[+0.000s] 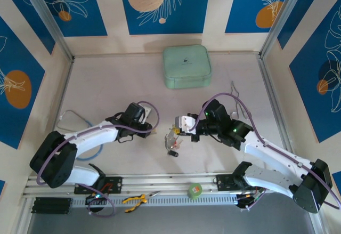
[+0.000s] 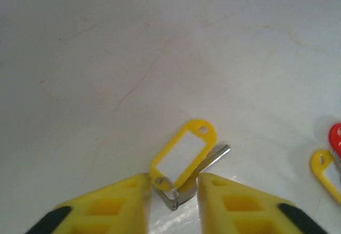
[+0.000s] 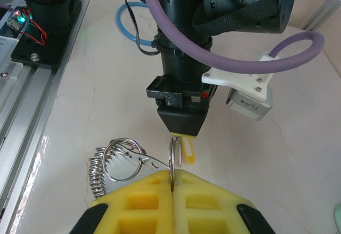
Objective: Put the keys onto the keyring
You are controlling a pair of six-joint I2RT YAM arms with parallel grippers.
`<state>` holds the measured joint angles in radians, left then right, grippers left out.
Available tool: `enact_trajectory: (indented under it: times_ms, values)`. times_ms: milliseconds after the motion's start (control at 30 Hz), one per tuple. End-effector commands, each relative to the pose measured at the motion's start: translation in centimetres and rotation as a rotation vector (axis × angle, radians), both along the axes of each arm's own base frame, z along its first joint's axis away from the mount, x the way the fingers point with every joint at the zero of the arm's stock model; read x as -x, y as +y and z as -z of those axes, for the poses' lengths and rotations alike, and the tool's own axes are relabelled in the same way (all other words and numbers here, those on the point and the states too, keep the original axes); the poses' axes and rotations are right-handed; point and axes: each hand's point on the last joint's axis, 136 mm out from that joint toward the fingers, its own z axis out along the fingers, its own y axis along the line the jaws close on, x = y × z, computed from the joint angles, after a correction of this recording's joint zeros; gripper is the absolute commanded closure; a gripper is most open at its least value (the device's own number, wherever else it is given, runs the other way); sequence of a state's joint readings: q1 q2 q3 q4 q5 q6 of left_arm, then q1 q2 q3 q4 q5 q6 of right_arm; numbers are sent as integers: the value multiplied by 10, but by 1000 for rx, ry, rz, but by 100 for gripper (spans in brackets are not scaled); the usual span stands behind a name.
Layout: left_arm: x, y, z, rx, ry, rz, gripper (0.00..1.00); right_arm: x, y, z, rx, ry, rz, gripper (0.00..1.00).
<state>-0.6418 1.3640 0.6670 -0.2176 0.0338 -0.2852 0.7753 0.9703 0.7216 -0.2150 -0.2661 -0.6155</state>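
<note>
Top external: case (image 1: 186, 66), tape roll (image 1: 195, 190), perhaps pliers (image 1: 134, 199) lie apart from keyring (image 1: 171, 138).

- A key (image 2: 216, 155) with a yellow tag (image 2: 184, 154), white label up, lies flat on the bench (image 2: 160, 58) between the parted fingers of the left gripper (image 2: 171, 191).
- A second yellow tag (image 2: 325, 172) and a red tag (image 2: 335, 137) lie near, to its right.
- The keyring (image 3: 123, 159), a thin silvery loop with a coiled edge, is pinched in the closed right gripper (image 3: 172, 178).
</note>
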Motion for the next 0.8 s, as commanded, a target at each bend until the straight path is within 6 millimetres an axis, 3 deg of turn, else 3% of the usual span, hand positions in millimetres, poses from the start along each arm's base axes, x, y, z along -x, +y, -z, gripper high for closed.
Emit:
enact_trajectory:
  times_ms: [0, 100, 233, 333, 433, 567, 767]
  values:
    - [-2, -3, -11, 35, -6, -32, 57, 2, -4, -2, -8, -5, 4, 100]
    - [-8, -2, -32, 36, -89, 3, 43, 3, -5, -1, -2, -6, 8, 100]
    - [-3, -23, -86, 119, -285, 229, 42, 4, -4, 0, -4, -1, -2, 100]
    - [18, -39, -128, 205, -494, 463, 44, 5, -3, 0, -3, 1, -10, 100]
    - [48, -50, -155, 274, -691, 707, 47, 5, -1, 2, 1, 3, -15, 100]
    - [64, -59, -171, 311, -803, 841, 51, 6, 3, 4, 17, 4, -27, 100]
    - [77, -78, -171, 334, -841, 981, 54, 6, 9, 5, 29, 11, -37, 100]
